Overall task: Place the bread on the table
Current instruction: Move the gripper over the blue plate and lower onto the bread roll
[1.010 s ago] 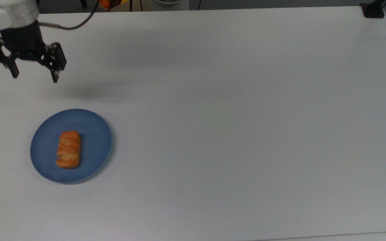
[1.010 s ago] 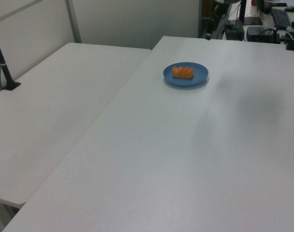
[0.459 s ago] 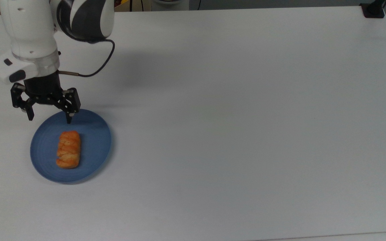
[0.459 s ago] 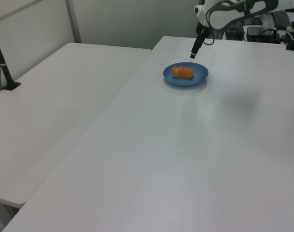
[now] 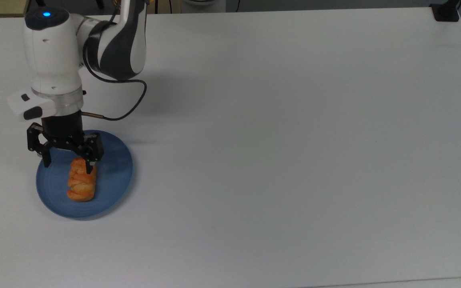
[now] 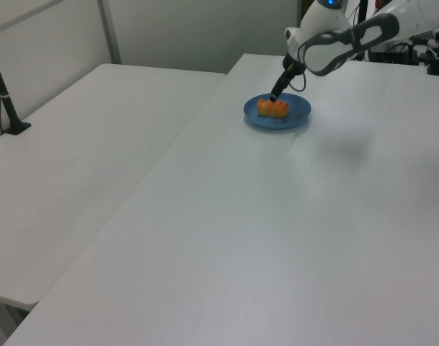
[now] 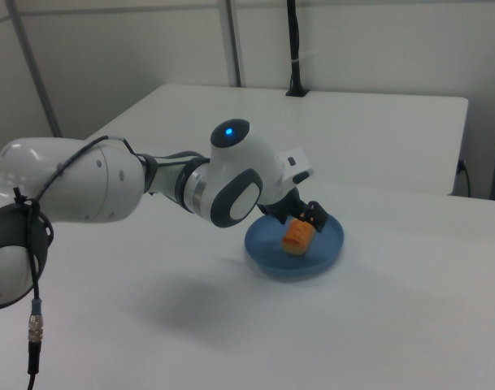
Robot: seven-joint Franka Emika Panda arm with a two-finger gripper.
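The bread point(image 5: 81, 184) lies on the blue plate point(image 5: 112, 188) at the top view's left of the table point(image 5: 294, 140). The claw point(image 5: 69, 167) hangs spread wide, empty, over the bread's far end.

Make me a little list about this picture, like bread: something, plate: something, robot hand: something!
bread: orange braided loaf lying on the plate
plate: round, blue, near the top view's left edge
gripper: open, pointing down over the loaf's far end, not holding it
table: big, white, the plate sits on it
job so far: bread not yet on the table
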